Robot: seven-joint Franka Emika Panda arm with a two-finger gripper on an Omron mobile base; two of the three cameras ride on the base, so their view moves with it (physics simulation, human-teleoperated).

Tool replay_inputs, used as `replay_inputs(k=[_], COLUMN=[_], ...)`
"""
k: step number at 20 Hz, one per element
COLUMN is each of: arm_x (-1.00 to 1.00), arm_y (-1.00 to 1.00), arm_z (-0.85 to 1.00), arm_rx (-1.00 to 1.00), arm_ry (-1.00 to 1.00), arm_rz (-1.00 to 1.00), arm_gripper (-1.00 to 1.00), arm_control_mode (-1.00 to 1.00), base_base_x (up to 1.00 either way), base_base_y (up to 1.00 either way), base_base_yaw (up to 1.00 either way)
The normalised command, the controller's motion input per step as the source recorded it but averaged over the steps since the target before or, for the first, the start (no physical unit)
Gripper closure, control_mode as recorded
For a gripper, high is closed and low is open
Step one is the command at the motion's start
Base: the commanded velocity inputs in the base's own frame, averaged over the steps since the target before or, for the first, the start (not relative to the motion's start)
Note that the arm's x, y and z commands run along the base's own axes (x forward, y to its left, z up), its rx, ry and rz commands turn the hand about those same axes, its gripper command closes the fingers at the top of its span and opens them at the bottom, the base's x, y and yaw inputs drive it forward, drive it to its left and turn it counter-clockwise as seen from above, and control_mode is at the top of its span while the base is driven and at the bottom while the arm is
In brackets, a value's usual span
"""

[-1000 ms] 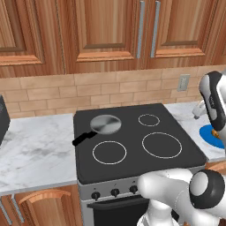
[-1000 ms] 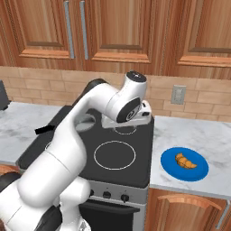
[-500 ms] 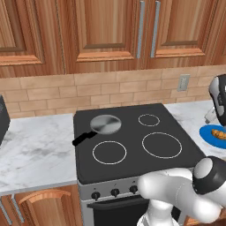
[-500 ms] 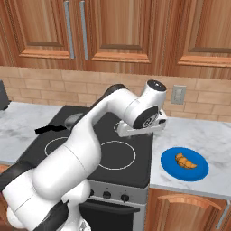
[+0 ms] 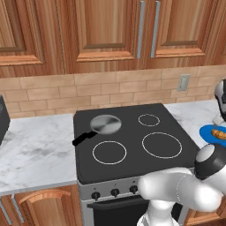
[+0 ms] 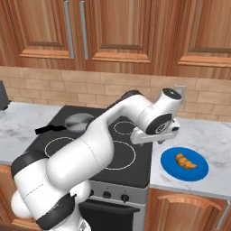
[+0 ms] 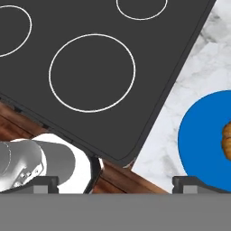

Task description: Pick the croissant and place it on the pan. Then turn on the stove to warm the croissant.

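The croissant (image 6: pixel 186 161) lies on a flat blue plate (image 6: pixel 200 171) on the counter right of the stove (image 6: pixel 113 155); its edge shows at the right border of the hand view (image 7: pixel 227 142). The grey pan (image 6: pixel 77 121) sits on the stove's back left burner, black handle pointing left, also seen as pan (image 5: pixel 105 124). My gripper (image 6: pixel 155 136) hovers over the stove's right edge, a short way left of the plate and above it. It stands open (image 7: pixel 115 184) with nothing between its fingertips (image 7: pixel 47 182).
Black knobs (image 5: pixel 114 192) line the stove's steel front. Marble counter (image 5: pixel 35 145) runs on both sides, with a dark appliance (image 5: pixel 2 123) at the far left. A wall outlet (image 5: pixel 182 82) and wooden cabinets are behind. My own arm arches over the front burners.
The arm has swung to the right, carrying the open gripper from over the stove's middle to its right edge near the blue plate. Pan and croissant have not moved.
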Motion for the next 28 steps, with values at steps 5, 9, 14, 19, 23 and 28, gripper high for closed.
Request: replay_inputs(k=[5,9,14,19,23,28], arm_x=[0.05,0.11,0.18,0.26,0.22,0.21], arm_y=[-0.37,-0.31,-0.28,-0.30,-0.28,-0.25], arm_z=[-0.27,-0.23,-0.18,-0.19,-0.15,-0.15], arm_rx=[0.00,0.00,0.00,0.00,0.01,0.01], arm_ry=[0.02,0.04,0.05,0.04,0.03,0.02], arm_rz=[0.00,0.00,0.00,0.00,0.00,0.00], arm_gripper=[-1.00,-1.00,-1.00,-1.00,-1.00,-1.00], arm_control_mode=[-1.00,-1.00,-1.00,-1.00,-1.00,-1.00], base_base_x=[0.00,0.00,0.00,0.00,0.00,0.00], base_base_y=[0.00,0.00,0.00,0.00,0.00,0.00], base_base_yaw=[0.00,0.00,0.00,0.00,0.00,0.00])
